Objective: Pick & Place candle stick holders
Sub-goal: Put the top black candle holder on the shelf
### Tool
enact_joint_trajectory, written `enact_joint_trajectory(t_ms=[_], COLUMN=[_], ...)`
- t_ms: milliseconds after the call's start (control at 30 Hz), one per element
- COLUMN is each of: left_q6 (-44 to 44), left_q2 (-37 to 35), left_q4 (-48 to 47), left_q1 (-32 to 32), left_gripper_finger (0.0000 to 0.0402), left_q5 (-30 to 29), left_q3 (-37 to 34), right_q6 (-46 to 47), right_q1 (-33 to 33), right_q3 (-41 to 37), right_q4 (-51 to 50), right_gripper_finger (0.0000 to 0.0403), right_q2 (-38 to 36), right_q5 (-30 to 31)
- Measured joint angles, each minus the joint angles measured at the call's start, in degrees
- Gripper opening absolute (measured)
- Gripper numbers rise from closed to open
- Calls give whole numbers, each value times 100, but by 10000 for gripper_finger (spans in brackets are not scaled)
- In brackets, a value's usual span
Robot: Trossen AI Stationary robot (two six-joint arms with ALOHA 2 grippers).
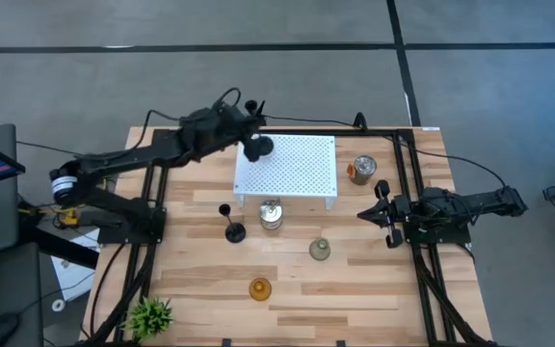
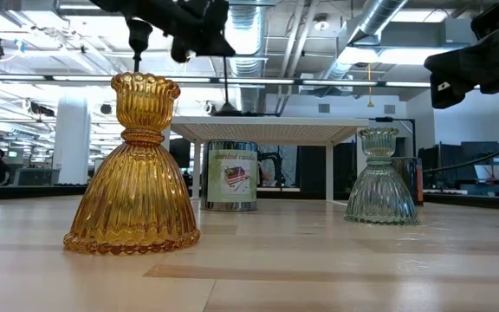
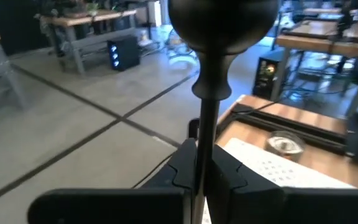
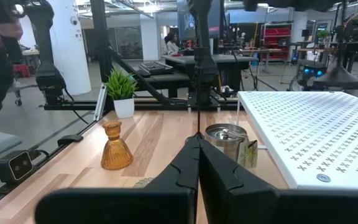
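one black candle holder [image 1: 256, 147] is clamped by its stem in the left gripper [image 1: 249, 135] above the white rack [image 1: 297, 169], seemingly for placement there, while the right gripper [image 1: 385, 214] waits with fingers together.

My left hand [image 1: 255, 146] holds one stemmed holder [image 1: 258, 147] over the rack's [image 1: 297, 164] left edge. The other [image 1: 233, 230] stands mid-worktop [image 1: 355, 289]; two glass holders [image 1: 260, 288] [image 1: 320, 250] sit nearer the front edge.

Black candle stick holder [image 3: 208, 99] stem clamped in left tool [image 3: 202, 177]; perforated white rack [image 3: 278, 171] w/ tin [image 3: 285, 144] beyond
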Motion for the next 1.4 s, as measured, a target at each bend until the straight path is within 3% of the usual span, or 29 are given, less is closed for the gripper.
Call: enact_joint_trajectory(t_ms=[267,1067,1400], left_q6=[-341,-364,-312], left_q2=[148,316,316], left_q4=[-258,-239,-237], left_q1=[343,331,331], left_gripper_finger=[13,14,36], left_q5=[7,103,99], left_q3=[42,40,40], right_q6=[-2,-3,-3], right_q1=[1,1,1], right_q3=[1,0,0], right_q4=[0,0,0], right_gripper_finger=[0,0,0], right_q2=[0,2,2], right_q5=[-10,-11,-13])
